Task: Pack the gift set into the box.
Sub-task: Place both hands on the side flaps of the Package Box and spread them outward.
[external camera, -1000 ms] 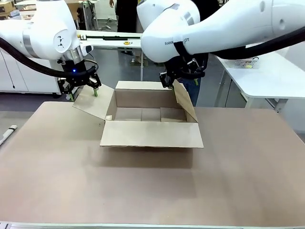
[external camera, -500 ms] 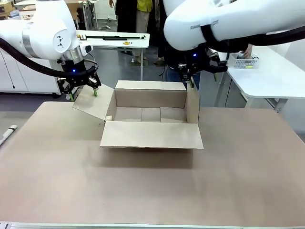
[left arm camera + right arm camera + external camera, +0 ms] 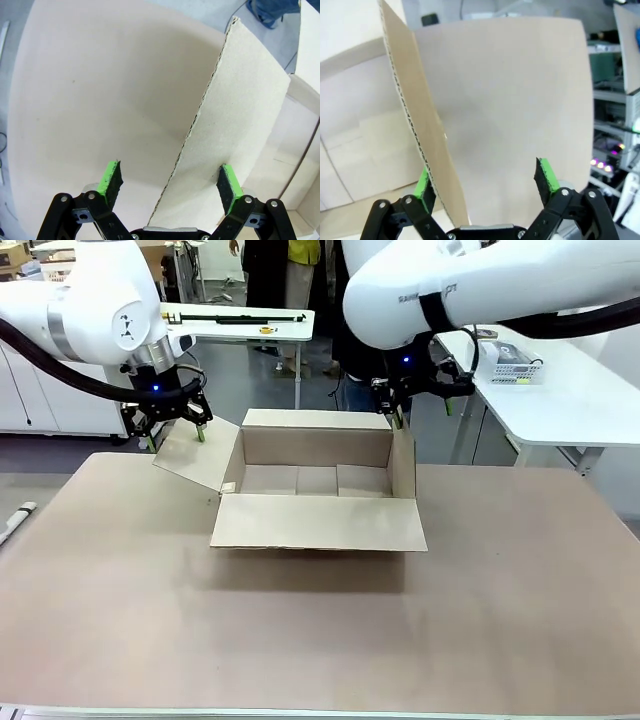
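Over the last second my right claw (image 3: 421, 412) has swung out from over the box (image 3: 315, 447) toward 3 o'clock, and the right flap (image 3: 404, 468) has gone with it: it leaned in over the opening, and now it stands about upright. My left claw (image 3: 175, 438) has not shifted. It hangs at the box's 9 o'clock, astride the left flap (image 3: 195, 458), which leans outward. Both claws are spread. In each wrist view the flap's edge runs up between the green pads (image 3: 111, 177) with nothing pinched, though on the right the board sits hard against one pad. The box sits mid-table (image 3: 300, 640), its near flap (image 3: 315, 523) folded down flat at 6 o'clock and its far one up at 12. Its floor is bare cardboard, so the gift set is not yet in it. My worry is the right flap. It is only upright, not folded back, so if I draw the claw away it may spring in again and cover the opening. If I shove it further toward 3 o'clock without a grip, the light carton may skid or twist on the table. Then the left flap could slip out from between my spread left fingers.
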